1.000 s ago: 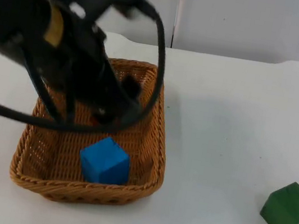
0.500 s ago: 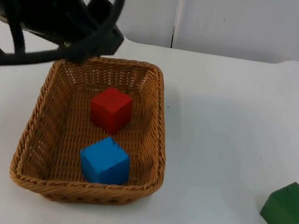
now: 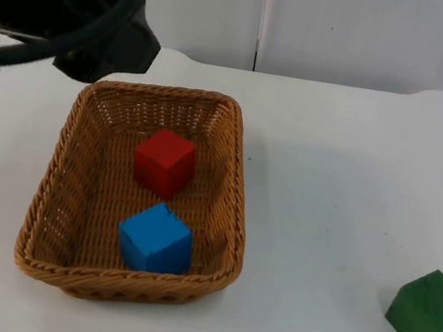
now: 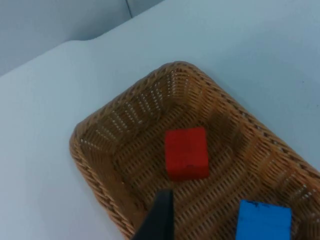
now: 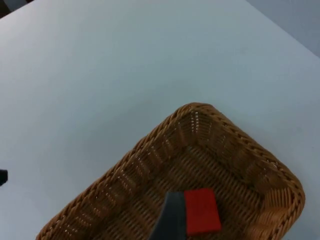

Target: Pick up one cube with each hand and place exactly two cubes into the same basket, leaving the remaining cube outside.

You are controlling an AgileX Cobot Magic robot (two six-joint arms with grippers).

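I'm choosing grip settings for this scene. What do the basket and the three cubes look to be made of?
Basket: woven wicker or rattan, tan, matte; the interlaced strands and braided rim show it. Red cube, blue cube and green cube: probably painted wood or solid plastic, going by flat matte faces and crisp edges; the look does not settle which.

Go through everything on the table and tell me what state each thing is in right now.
Basket: upright on the table, holding two cubes.
Red cube: in the basket, free.
Blue cube: in the basket, at its near rim, free.
Green cube: outside, on the table.
Left gripper: above the basket, holding nothing.
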